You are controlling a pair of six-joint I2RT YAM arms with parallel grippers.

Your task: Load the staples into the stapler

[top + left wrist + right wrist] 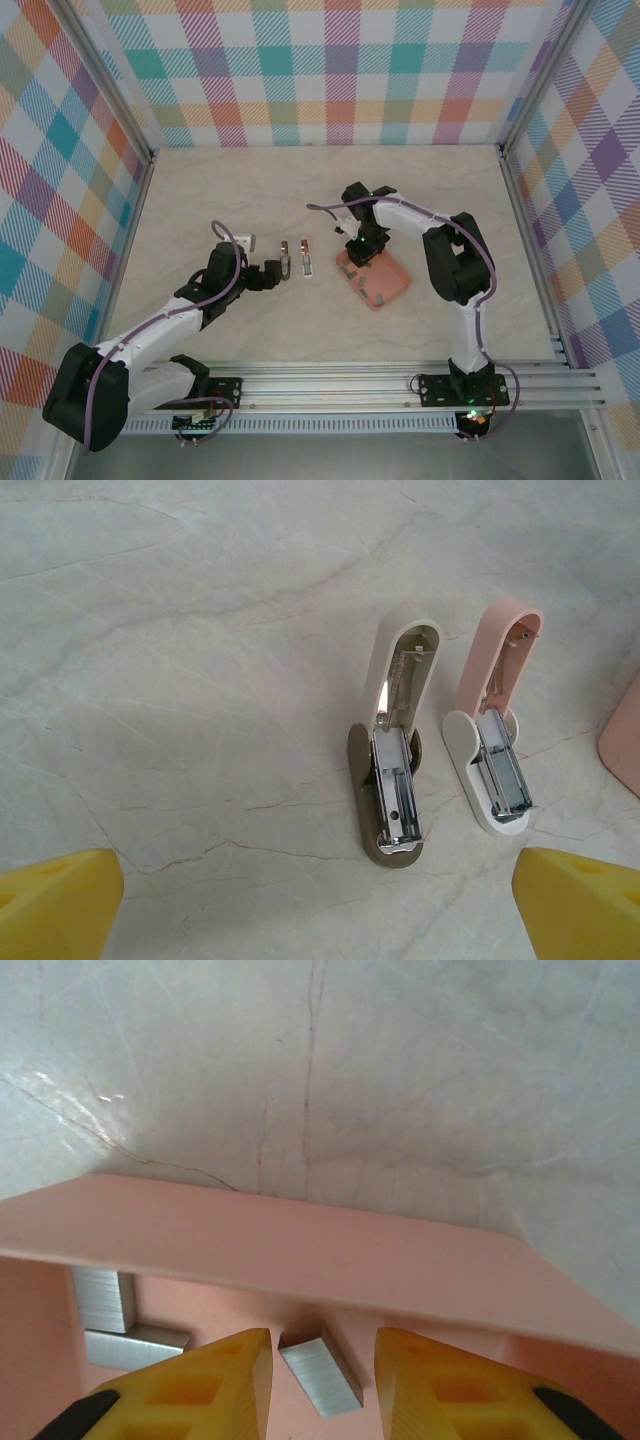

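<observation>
Several strips of staples (320, 1372) lie in pink tray (300, 1250), at 3 o'clock of olive stapler (395, 805) and pink stapler (495, 770), both hinged open. Step: pick-up. Right jaws narrowed, straddling one strip, not touching. Next: lower, close squarely on strip sides. Left jaws wide open, empty. Tray wall at 12 o'clock crowds approach; neighbouring strips at 9 o'clock.

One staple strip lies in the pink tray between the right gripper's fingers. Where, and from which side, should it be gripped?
Grip the staple strip by its two long sides, at mid-length, coming down from above. It lies flat on the tray floor, apart from the other strips, so both sides are free. It lies oblique to the right gripper, so probably turn the wrist slightly.
</observation>
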